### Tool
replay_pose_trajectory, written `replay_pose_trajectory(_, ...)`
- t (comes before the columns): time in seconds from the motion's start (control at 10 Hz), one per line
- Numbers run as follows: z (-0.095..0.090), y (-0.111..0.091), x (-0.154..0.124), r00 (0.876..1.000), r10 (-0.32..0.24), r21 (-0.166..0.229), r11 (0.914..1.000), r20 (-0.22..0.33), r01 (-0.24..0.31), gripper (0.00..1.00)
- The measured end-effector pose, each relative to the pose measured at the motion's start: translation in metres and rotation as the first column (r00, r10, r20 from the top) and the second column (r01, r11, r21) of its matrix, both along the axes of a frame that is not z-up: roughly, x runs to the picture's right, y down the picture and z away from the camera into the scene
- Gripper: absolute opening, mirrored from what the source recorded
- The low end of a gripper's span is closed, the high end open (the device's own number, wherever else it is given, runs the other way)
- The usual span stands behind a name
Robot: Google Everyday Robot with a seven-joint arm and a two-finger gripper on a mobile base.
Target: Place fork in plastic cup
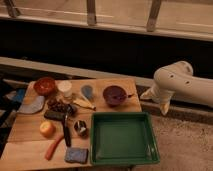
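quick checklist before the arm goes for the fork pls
1. Fork located: ok, a thin dark piece at the right rim of the purple bowl.
2. Plastic cup reachable: ok, it stands left of the bowl, apart from it.
3. Cup upright: ok.
4. Gripper over the fork: not ok, it hangs beyond the right edge of the table.
5. Gripper empty: ok.

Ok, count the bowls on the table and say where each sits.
2. A red bowl at the back left of the table, and a purple bowl near the back right, behind the green tray. None seem hidden. The gripper hangs beyond the table's right edge.
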State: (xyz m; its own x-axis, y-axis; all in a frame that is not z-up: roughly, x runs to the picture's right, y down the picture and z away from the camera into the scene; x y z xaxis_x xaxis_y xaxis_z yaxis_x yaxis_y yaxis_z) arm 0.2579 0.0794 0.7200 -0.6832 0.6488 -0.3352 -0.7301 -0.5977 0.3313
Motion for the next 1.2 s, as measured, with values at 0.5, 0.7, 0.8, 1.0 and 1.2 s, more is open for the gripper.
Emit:
replay_pose_trajectory(0.5,0.000,-0.018,-0.014,0.997,-0.060,0.027,0.9979,0.040,0.059,0.80)
replay_pose_trajectory(0.7,0.008,-0.041,-0.045,0.990,-0.101,0.041,0.9944,0.094,0.097,0.80)
replay_pose_trajectory(0.8,0.014,-0.049,-0.066,0.984,-0.108,0.043,0.9937,0.142,0.103,0.80)
replay_pose_trajectory(1.0,0.017,-0.052,-0.081,0.978,-0.110,0.046,0.9935,0.175,0.104,0.80)
replay_pose_trajectory(1.2,0.018,-0.052,-0.078,0.979,-0.113,0.048,0.9932,0.170,0.106,0.80)
